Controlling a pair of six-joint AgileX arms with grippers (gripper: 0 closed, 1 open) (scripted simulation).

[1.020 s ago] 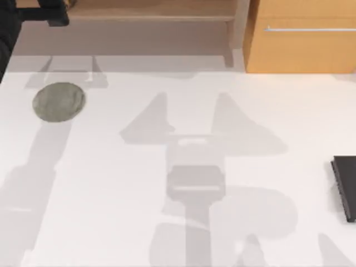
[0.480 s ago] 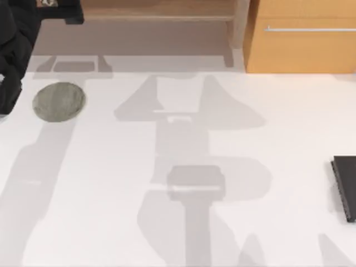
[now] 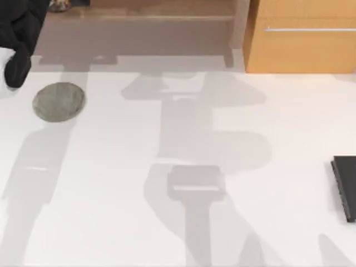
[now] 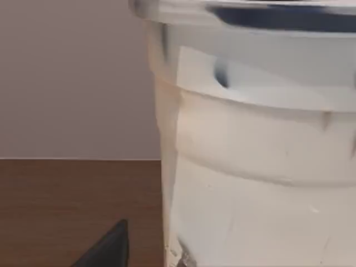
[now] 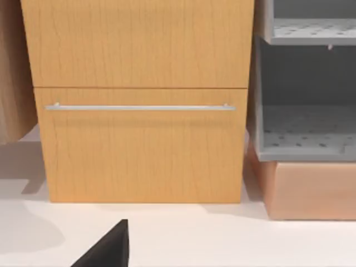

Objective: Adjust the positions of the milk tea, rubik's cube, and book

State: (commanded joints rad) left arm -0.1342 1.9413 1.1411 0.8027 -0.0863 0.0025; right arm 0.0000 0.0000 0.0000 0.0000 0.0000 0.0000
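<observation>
**Cup close to the left wrist, grasp unconfirmed: a tip or a slip is the main risk**

Top view: The left arm point(image 3: 19, 33) is a dark mass at the far left corner, above the back edge of the white bench point(image 3: 178, 222), with a white patch at its lower edge that I cannot identify with certainty. A flat grey disc point(image 3: 58, 102) lies on the bench just beside the arm. A black slab point(image 3: 346, 188) sits at the right edge, well apart from it. If the arm comes down carelessly with a load, it could clip the disc or set the cup partly on it, leaving it tilted.

Left wrist view: The milk tea point(image 4: 261, 150) stands very near the camera, its white lid with dark marks at the top and pale sides below, against a brown wooden surface. One dark finger point(image 4: 108, 247) of the left gripper shows beside the cup. Whether the gripper is closed on the cup or merely alongside it, I cannot tell. A weak or off-centre hold on such a tall cup could let it slide or swing during carrying, and a fast move could topple it on release.

Right wrist view: The right gripper's dark finger point(image 5: 108, 245) points toward a wooden drawer cabinet point(image 5: 139, 111) and a grey shelf unit point(image 5: 306, 100). It appears to hold nothing, and how far it is open I cannot tell.
</observation>
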